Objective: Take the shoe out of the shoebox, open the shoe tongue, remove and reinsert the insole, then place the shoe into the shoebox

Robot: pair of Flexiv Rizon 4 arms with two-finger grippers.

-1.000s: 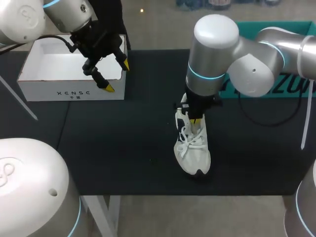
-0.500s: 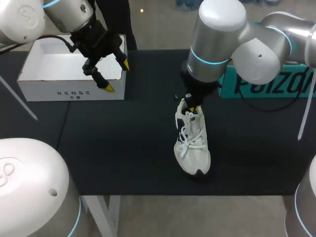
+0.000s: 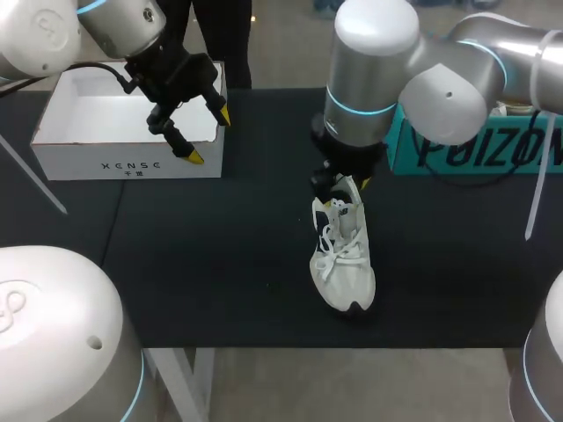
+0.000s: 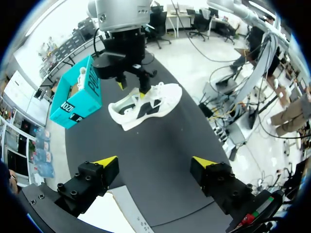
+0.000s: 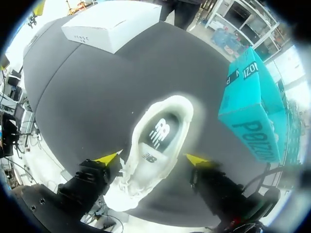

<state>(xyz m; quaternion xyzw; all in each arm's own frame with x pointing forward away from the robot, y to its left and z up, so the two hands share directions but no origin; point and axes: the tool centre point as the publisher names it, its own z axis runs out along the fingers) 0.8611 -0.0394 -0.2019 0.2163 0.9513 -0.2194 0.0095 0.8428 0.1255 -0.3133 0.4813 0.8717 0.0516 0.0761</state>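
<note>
While the left gripper (image 3: 208, 136) hangs wide and empty over the shoebox (image 3: 62, 158) front wall, the right gripper (image 3: 339, 195) stands open just above the heel of the shoe (image 3: 345, 259) (insole showing beneath its fingers). Risk: an off-centre descent snags the collar and tips the shoe. Since one second ago, the right gripper has risen; the shoe lies unmoved.

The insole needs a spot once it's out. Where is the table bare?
Bare mat lies between the white box and the shoe, and along the near edge left of the shoe. It is crowded at its heel, under the right gripper, with the teal box close by.
</note>
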